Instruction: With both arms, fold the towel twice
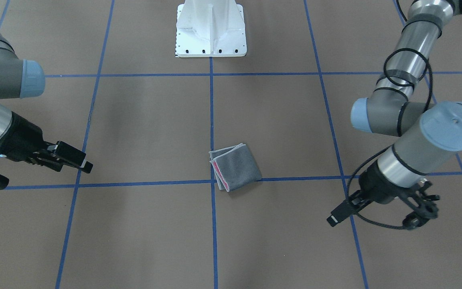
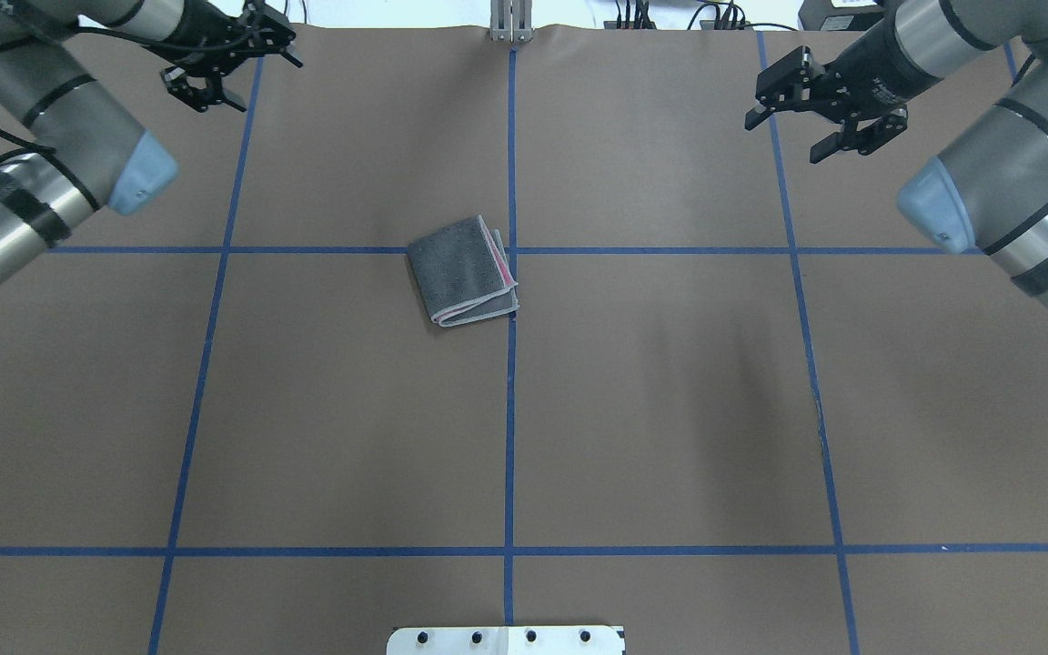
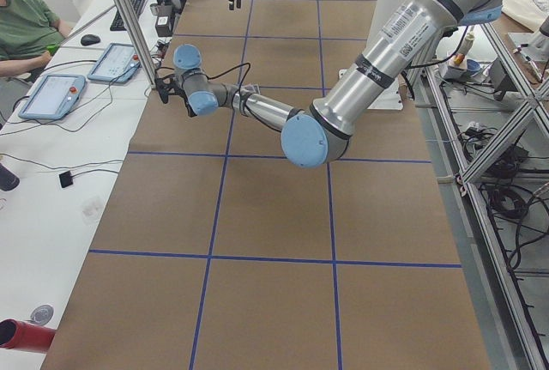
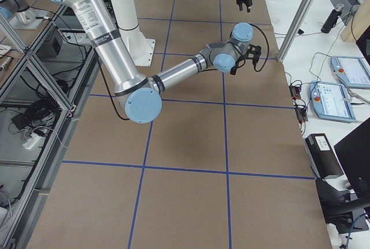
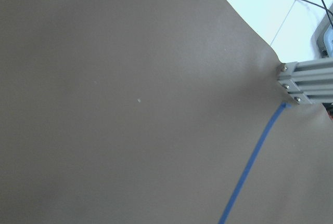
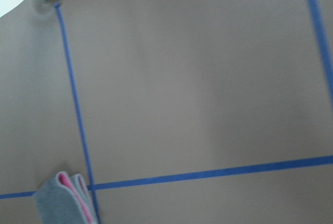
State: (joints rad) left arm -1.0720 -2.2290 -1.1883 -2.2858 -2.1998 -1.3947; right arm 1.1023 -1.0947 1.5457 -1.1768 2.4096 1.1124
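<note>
With my left claw [image 2: 256, 84] and right claw [image 2: 780, 141] both spread empty, well apart from the folded towel [image 2: 465, 271], I worry its unpinned layers may spring loose.

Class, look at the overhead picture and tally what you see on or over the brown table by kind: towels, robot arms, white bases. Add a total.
Towel: 1
Robot arms: 2, the left arm and the right arm
White base: 1
Total: 4
</note>
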